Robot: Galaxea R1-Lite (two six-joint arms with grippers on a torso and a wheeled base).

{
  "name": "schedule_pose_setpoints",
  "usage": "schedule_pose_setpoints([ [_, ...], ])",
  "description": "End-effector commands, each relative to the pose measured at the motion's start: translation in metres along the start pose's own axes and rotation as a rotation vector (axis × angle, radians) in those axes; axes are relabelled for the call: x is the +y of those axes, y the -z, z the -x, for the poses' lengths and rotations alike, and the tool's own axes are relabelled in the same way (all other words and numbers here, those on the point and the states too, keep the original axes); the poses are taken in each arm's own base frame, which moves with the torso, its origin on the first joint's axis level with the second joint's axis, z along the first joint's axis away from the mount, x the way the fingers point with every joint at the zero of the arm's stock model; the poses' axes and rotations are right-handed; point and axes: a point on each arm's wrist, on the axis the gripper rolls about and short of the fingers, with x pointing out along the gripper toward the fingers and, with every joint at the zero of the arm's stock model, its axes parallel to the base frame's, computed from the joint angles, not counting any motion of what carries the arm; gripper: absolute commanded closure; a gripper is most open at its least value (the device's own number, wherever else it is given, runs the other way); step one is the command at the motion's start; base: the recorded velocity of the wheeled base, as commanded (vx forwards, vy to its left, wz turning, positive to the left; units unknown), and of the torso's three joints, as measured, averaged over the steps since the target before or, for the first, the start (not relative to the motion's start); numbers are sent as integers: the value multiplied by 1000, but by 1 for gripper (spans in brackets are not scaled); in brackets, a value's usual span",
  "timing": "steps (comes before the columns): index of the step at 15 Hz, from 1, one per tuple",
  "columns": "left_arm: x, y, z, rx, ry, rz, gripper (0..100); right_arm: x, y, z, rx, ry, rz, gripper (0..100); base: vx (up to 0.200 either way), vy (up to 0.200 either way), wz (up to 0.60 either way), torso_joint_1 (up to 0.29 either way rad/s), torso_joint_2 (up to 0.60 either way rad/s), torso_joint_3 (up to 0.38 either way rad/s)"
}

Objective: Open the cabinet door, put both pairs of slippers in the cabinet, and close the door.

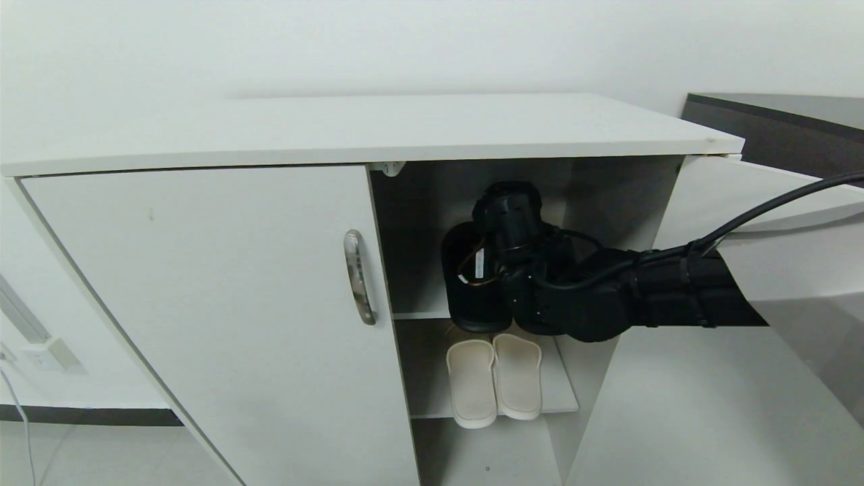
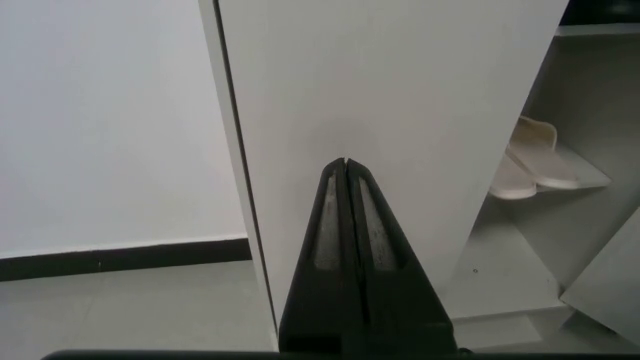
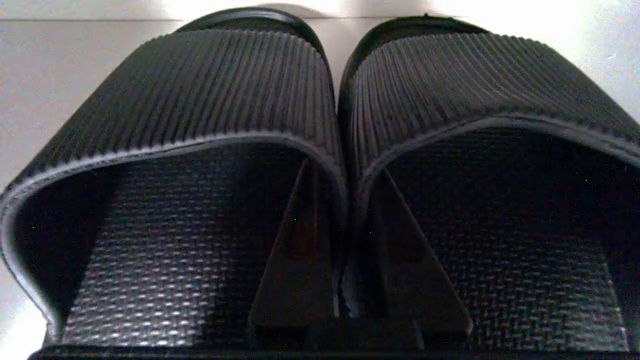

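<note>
Cabinet (image 1: 378, 128): white and low, standing against a pale wall, with two doors on its front.
Left door (image 1: 202, 304): shut flat against the cabinet (it also shows in the left wrist view as a plain white panel).
Right door (image 1: 742, 202): swung wide open to the robot's right, with the right arm reaching past it into the open half.
Upper shelf (image 1: 422, 314): a white board across the middle of the open half.
Lower shelf (image 1: 422, 378): a second white board below the first, with the cabinet floor beneath it.
Black slippers (image 1: 466, 290): a ribbed pair held side by side inside the cabinet, at the front edge of the upper shelf. I cannot tell whether they already rest on it.
White slippers (image 1: 496, 381): a cream pair lying flat and touching each other on the lower shelf, their near ends poking just past its front edge.
Right tool (image 3: 345, 175): one finger sits inside each black slipper, and together they pinch the two inner walls.
Left tool (image 2: 345, 170): its fingers are pressed together with nothing between them, and it hangs near the shut left door, outside the cabinet.
Handle (image 1: 359, 277): a small metal pull standing upright near the left door's inner edge.
</note>
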Motion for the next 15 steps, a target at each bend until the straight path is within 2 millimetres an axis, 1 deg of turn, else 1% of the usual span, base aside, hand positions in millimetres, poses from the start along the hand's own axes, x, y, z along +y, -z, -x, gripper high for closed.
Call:
schedule_pose_setpoints([
  [1, 0, 0, 0, 0, 0, 0, 100, 1, 2, 0, 3, -1, 3, 100, 0, 0, 0, 0, 0, 0],
  [2, 0, 0, 0, 0, 0, 0, 100, 1, 2, 0, 4, -1, 4, 0, 0, 0, 0, 0, 0, 0],
  [4, 0, 0, 0, 0, 0, 2, 100, -2, 3, 6, 15, -3, 17, 0, 0, 0, 0, 0, 0, 0],
  [7, 0, 0, 0, 0, 0, 2, 100, -11, -4, 27, 15, -16, 18, 0, 0, 0, 0, 0, 0, 0],
  [9, 0, 0, 0, 0, 0, 2, 100, -18, -9, 48, 16, -35, 18, 0, 0, 0, 0, 0, 0, 0],
  [10, 0, 0, 0, 0, 0, 0, 100, -22, -12, 66, 17, -58, 19, 0, 0, 0, 0, 0, 0, 0],
  [11, 0, 0, 0, -2, 0, 0, 100, -23, -12, 74, 18, -69, 22, 0, 0, 0, 0, 0, 0, 0],
  [12, 0, 0, 0, 0, 0, 0, 100, -28, -10, 92, 24, -96, 31, 0, 0, 0, 0, 0, 0, 0],
  [13, 0, 0, 0, 0, 0, 0, 100, -32, -6, 105, 26, -118, 35, 0, 0, 0, 0, 0, 0, 0],
  [14, 0, 0, 0, 0, 2, -1, 100, -36, -2, 115, 22, -143, 32, 0, 0, 0, 0, 0, 0, 0],
  [15, 0, 0, 0, 0, 2, -1, 100, -39, 0, 120, 15, -156, 26, 0, 0, 0, 0, 0, 0, 0],
])
